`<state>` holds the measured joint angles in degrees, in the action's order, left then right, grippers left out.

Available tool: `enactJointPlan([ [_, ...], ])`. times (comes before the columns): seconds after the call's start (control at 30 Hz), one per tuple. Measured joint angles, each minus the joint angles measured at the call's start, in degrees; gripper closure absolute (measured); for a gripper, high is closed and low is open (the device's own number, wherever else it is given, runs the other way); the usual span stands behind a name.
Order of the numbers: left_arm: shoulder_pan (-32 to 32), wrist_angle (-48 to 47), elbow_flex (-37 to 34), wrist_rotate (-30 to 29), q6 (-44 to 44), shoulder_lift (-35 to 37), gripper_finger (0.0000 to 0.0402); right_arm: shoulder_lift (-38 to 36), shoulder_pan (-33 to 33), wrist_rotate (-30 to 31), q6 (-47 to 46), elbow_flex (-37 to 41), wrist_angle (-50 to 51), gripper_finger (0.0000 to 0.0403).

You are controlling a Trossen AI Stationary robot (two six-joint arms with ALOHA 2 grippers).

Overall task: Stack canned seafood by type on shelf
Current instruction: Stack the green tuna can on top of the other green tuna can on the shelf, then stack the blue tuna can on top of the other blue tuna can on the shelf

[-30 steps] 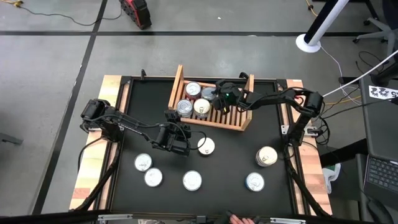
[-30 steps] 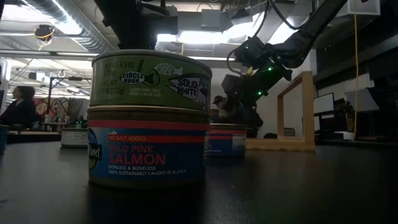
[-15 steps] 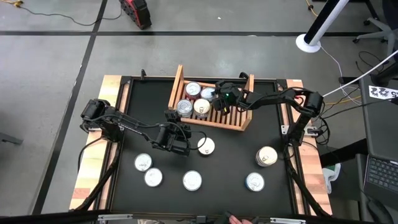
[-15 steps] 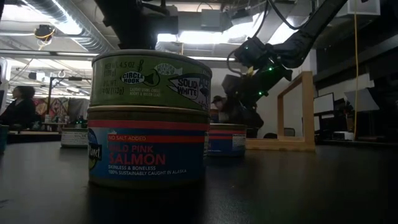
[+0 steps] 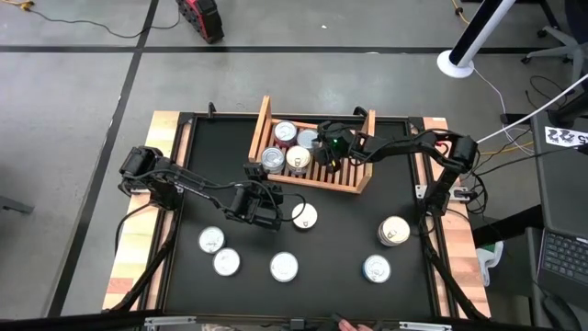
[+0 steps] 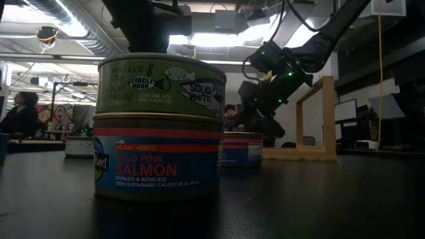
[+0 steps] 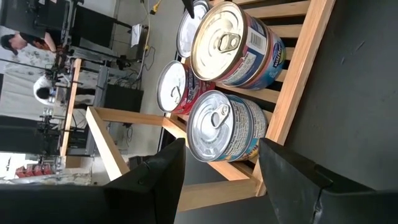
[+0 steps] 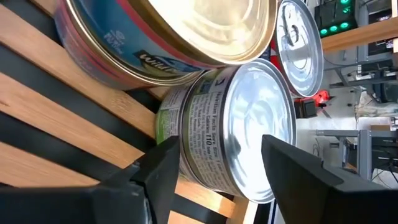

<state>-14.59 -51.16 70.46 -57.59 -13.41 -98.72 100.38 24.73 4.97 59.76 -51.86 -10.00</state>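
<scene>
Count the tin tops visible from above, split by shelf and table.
Shelf tins, inside the shelf: 4 (one partly hidden)
Table tins, on the table: 6
Total: 10 tops

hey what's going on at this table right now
Two robot arms are sorting tins of seafood onto a wooden shelf. The right gripper is over the shelf, jaws open around a green-labelled tin standing among the tins already there. The left gripper waits open, raised over the black table beside a loose tin. Several more tins sit on the table, including a two-tin stack.
</scene>
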Motion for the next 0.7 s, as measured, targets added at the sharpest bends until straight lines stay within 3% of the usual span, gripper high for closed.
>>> enactJointPlan([
  [0.43,0.00,1.03,0.00,0.00,0.21,0.00,0.0202,-7.42,-0.64,4.76,0.22,0.02,11.05,0.0178],
  [0.7,0.02,1.11,0.00,0.00,0.24,0.00,0.0202,-13.31,-8.93,10.07,0.02,0.02,13.26,0.0178],
])
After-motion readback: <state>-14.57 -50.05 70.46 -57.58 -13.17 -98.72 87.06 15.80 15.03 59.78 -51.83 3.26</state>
